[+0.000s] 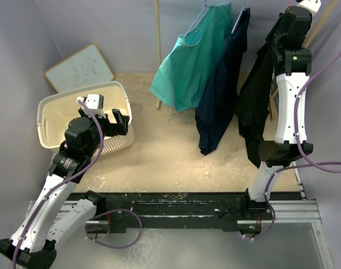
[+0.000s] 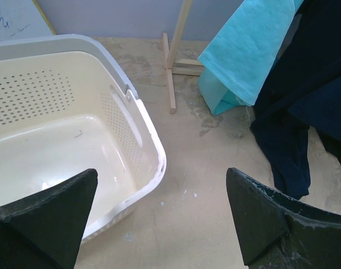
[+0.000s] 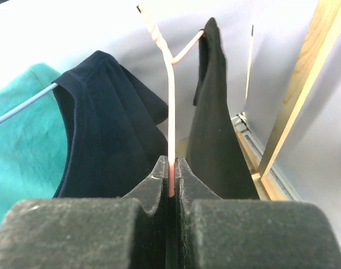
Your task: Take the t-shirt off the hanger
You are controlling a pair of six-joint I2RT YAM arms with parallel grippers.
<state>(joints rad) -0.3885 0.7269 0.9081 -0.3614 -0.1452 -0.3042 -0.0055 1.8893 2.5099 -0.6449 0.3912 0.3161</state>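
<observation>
Pink wire hanger (image 3: 171, 106) is clamped on its bare wire by my closed right pincer (image 3: 170, 168). I judge the job about half done: the black t-shirt (image 3: 215, 129) hangs from the hanger's far shoulder, just beyond the fingertips to their right. My left pincer (image 2: 159, 188) gapes wide above the white plastic laundry basket (image 2: 155, 147)

Glossy plastic basket (image 2: 158, 158), matt cloth t-shirt (image 3: 215, 123), smooth hanger (image 3: 171, 101) (coated wire)

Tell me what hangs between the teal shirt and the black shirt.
A navy t-shirt hangs between the teal shirt and the black shirt, clearest in the top external view.
</observation>
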